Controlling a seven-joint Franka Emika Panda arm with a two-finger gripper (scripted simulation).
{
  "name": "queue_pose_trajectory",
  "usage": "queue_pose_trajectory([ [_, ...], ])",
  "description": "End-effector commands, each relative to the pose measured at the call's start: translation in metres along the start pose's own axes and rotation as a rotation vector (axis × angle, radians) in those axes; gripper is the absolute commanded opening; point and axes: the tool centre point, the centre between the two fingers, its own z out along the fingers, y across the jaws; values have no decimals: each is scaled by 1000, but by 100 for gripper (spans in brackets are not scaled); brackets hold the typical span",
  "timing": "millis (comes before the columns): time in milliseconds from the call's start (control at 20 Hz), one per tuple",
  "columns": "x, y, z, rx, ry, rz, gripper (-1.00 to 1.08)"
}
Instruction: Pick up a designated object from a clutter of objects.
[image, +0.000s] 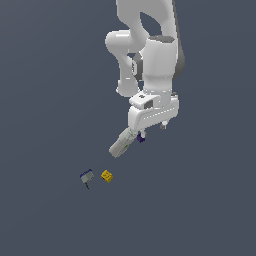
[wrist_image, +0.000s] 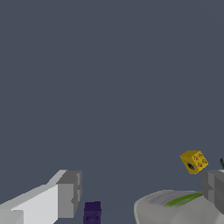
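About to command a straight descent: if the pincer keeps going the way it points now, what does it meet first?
Probably the purple cube, which sits between the open pincer's fingers; the white bottle lies close beside one finger and might be clipped, depth unclear.

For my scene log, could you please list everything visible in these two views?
Purple cube: one, dark purple, between the open gripper fingers, beside the bottle.
Bottle: one, white with a green streak, lying tilted under the gripper.
Yellow block: one, yellow, apart from the bottle.
Grey-and-blue item: one, on the exterior view's left of the yellow block.
Gripper: one, white with grey fingers, open.
Arm: one, white.
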Motion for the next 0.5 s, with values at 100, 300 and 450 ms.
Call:
queue_pose_trajectory([
  [100,-16,-6,2,4,-11,4,100],
  [300,-30,-11,21,20,-46,8,100],
  [450,-46,-17,42,37,-84,12,100],
])
